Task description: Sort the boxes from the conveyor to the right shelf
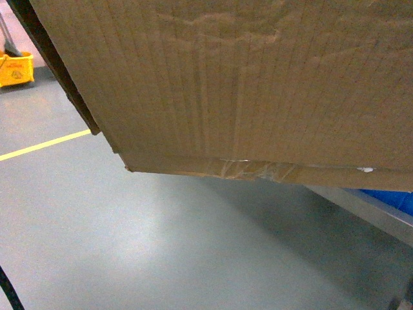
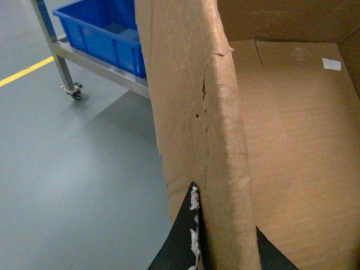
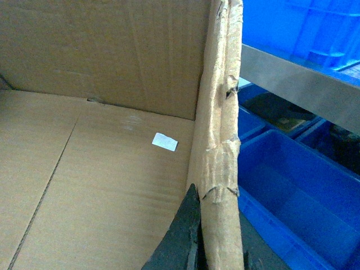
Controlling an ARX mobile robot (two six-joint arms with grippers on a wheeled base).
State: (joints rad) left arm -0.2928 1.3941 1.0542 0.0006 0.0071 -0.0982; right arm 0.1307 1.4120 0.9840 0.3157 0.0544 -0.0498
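The cardboard box [image 1: 245, 84] is off the ground and held up close to the head camera, filling the upper and right part of that frame, its taped bottom seam running across the lower middle with grey floor [image 1: 129, 245] below. It is carried between the two arms. The left end effector [image 2: 222, 247] pinches one side wall at the bottom centre of the left wrist frame, one dark finger on the outside and one inside. The right end effector [image 3: 216, 247] does the same on the opposite wall at the bottom centre of the right wrist frame, though its outer finger is mostly hidden behind the rim. Both are closed narrowly on the wall's thickness.

The coming move turns on where the shelf [image 3: 298, 81] lies. Its steel rail crosses the upper right of the right wrist frame, just beside the box's right wall, so the right arm is the nearer one. The box's open top faces the wrists.

The box is brown corrugated board, with a ragged, frayed and creased top rim, likely weak under a pinch. A small white label [image 3: 165, 142] sits on its inner floor. Blue plastic crates [image 3: 304, 202], smooth and rigid, sit on the shelf tiers.
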